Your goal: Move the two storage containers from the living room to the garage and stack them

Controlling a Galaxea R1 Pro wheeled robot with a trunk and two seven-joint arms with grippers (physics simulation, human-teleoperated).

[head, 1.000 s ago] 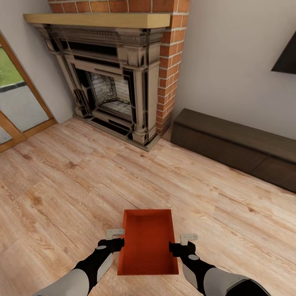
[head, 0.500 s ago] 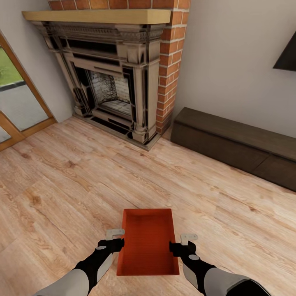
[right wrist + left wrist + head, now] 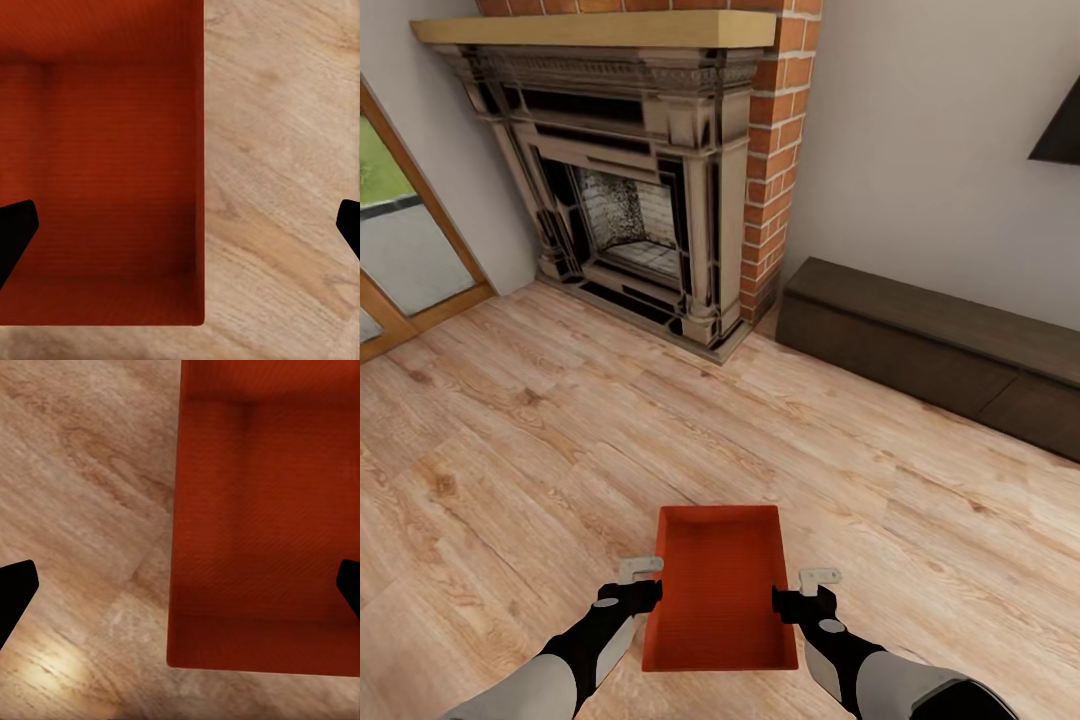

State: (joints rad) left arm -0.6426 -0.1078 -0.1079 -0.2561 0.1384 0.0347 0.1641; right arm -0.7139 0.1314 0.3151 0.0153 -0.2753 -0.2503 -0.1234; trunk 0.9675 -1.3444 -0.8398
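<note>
The living room: pale plank floor, brick fireplace ahead, a low dark bench along the right wall, a corner of the black TV above it. One tub sits low in front of the robot, below the two grippers, open side up and empty; it is not lifted. The left gripper is above its left wall and the right gripper its right wall; both have fingers spread wide, one finger above the inside of the tub and one above the floor outside, and neither clamps the wall. By my reading the task is barely begun: nothing has reached the garage, and carrying, setting down and stacking are all left. Count: one tub in view, two grippers, one fireplace, one bench
</note>
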